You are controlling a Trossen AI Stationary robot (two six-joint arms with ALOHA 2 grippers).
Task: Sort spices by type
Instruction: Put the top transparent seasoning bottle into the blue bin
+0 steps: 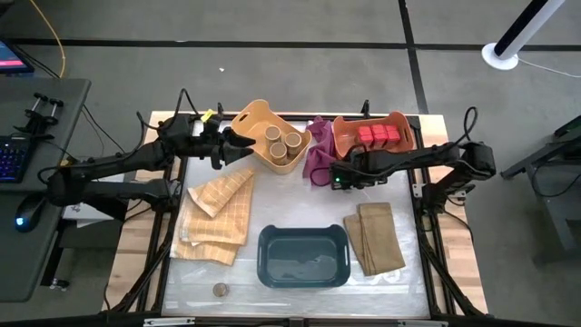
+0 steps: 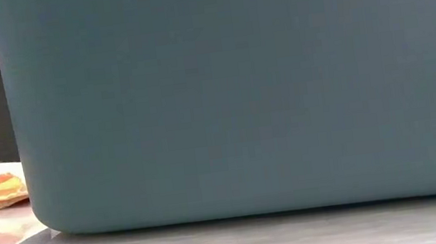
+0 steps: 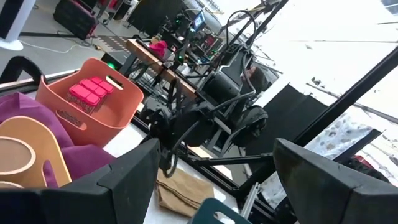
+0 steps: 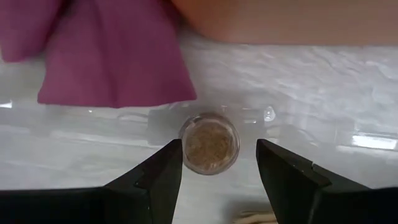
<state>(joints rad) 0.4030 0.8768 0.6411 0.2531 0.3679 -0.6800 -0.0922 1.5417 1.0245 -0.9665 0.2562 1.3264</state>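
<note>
Spice jar (image 4: 209, 142), tiny and round with a brown top, stands on the pale surface just beside the magenta cloth (image 4: 112, 53), between the wide-spread fingers of the right pincer (image 4: 219, 163). It looks light, hard and smooth, likely glass, so it may slip or tip; a hold across its sides, low and square, seems safest. Another jar (image 1: 220, 290) sits near the surface's front left corner. The left pincer (image 1: 238, 141) hangs open by the tan bin (image 1: 252, 119) of cardboard cylinders (image 1: 282, 140). No label is readable.
</note>
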